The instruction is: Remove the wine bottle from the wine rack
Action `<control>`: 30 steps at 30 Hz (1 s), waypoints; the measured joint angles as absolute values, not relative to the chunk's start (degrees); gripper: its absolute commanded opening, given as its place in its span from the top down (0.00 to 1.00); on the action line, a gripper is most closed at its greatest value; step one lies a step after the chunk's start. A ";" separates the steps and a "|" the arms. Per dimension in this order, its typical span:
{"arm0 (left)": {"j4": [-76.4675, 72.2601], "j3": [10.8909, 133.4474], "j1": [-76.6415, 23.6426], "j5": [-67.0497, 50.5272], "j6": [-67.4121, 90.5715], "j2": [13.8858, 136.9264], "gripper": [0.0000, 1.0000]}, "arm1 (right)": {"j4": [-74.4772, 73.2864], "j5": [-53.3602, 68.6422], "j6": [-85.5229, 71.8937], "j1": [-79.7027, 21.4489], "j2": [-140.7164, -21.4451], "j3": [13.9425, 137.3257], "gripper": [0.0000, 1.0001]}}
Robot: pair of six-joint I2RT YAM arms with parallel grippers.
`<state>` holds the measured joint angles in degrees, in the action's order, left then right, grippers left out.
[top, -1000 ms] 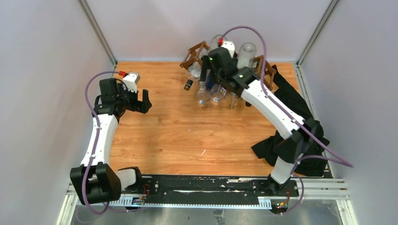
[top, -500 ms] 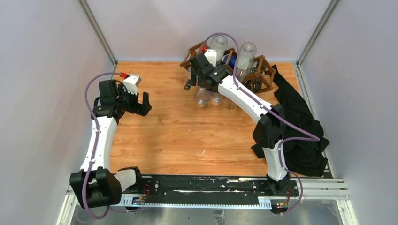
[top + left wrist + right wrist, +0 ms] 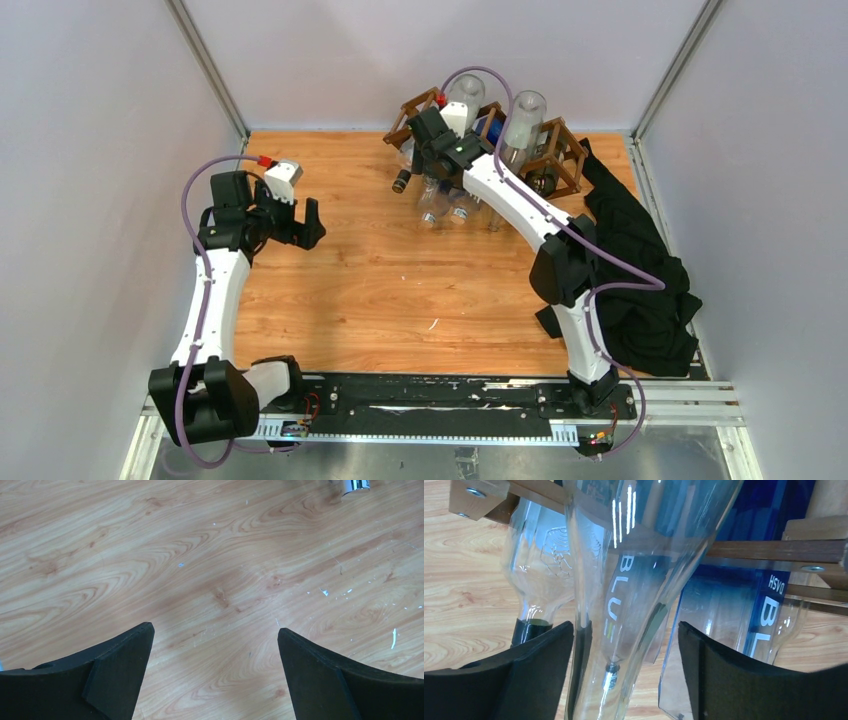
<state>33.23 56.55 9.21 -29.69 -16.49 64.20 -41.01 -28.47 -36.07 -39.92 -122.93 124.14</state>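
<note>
- The left gripper (image 3: 305,222) hung over the left part of the wooden table (image 3: 380,290), its two black fingers spread wide with nothing between them but bare planks.
- The wine rack (image 3: 568,152), a brown wooden lattice, stood at the far edge of the table, right of centre, with several bottles lying in its cells, necks pointing toward the near side.
- The right arm reached across to the left end of the rack.
- The right gripper (image 3: 626,635) was spread open around the tapering neck of a clear wine bottle (image 3: 624,580). Its left finger lay at the glass, while its right finger stood apart from it, so the bottle was not clamped.
- That bottle lay on the rack, over a wooden bar.
- To its left lay another clear bottle with a dark cap (image 3: 541,580), and to its right a blue bottle (image 3: 734,605).
- A black cloth (image 3: 640,280) lay heaped along the right edge of the table.
</note>
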 measured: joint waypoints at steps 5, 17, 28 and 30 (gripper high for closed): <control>33.67 56.55 9.21 -30.48 -16.53 63.99 0.00 | -40.10 -28.01 -36.95 -39.81 -123.52 124.14 0.41; 35.24 56.55 9.21 -31.40 -17.41 62.06 0.00 | -34.70 -26.55 -39.75 -39.22 -119.74 117.45 1.00; 35.79 56.55 9.21 -32.67 -17.45 61.01 0.00 | -30.85 -17.19 -39.24 -39.27 -106.32 102.76 1.00; 35.86 56.55 9.21 -32.91 -17.50 60.88 0.00 | -30.02 -15.44 -39.24 -39.29 -103.68 100.03 1.00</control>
